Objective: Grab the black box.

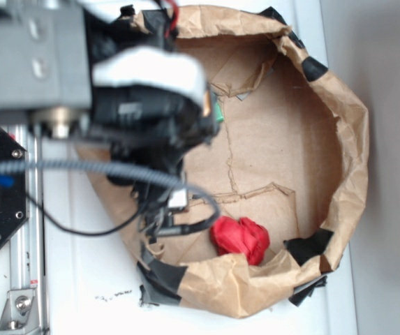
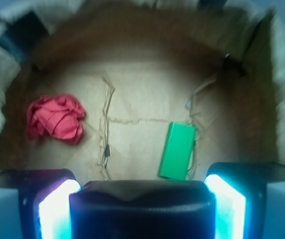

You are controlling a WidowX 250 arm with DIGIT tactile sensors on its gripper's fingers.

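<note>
Black box: small glossy black flat box with rounded corners (image 2: 142,211), pinched between my fingers (image 2: 57,209).
Handling: likely light, stiff, slippery; squeeze its flat sides.

A: Where's the open floor in the wrist view?
B: Middle, between the red cloth (image 2: 55,118) at left and the green block (image 2: 177,150) lower right.
A: Edges?
B: Paper wall (image 2: 281,99) rings it all, tape patches (image 1: 311,246) on the rim.

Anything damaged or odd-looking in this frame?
The brown paper liner is torn and patched with black tape; its floor is cracked. A crumpled red cloth lies there. The black box shows between my fingers.
</note>
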